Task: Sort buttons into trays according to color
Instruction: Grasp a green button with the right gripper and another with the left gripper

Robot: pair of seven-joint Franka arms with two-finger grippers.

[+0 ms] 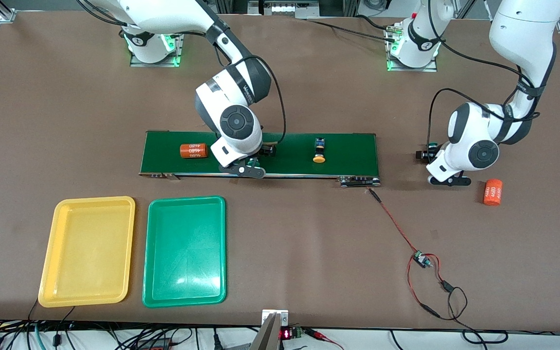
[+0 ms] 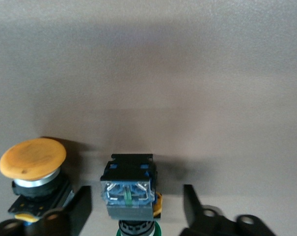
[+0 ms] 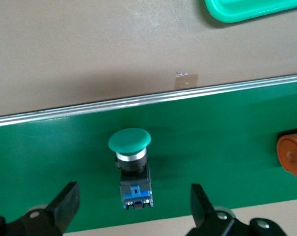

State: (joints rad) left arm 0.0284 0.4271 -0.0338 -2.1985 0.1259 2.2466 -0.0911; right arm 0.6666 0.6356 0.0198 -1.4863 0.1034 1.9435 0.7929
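My left gripper (image 2: 136,191) is low over the bare table off the belt's end at the left arm's side. It is open around a green button (image 2: 128,189) lying on its side, with a gap at each finger. An orange-yellow button (image 2: 33,158) stands just outside one finger (image 2: 79,206). My right gripper (image 3: 133,189) is open over the belt, its fingers either side of a second green button (image 3: 130,140). Another orange-yellow button (image 1: 319,150) lies on the belt between the two arms. The yellow tray (image 1: 88,250) and green tray (image 1: 185,250) lie side by side, nearer the front camera than the belt.
The dark-green belt (image 1: 348,150) carries an orange cylinder (image 1: 193,150) toward the right arm's end. A second orange cylinder (image 1: 492,192) lies on the table beside the left gripper (image 1: 428,153). A small circuit board (image 1: 421,259) on red-black wires lies nearer the front camera.
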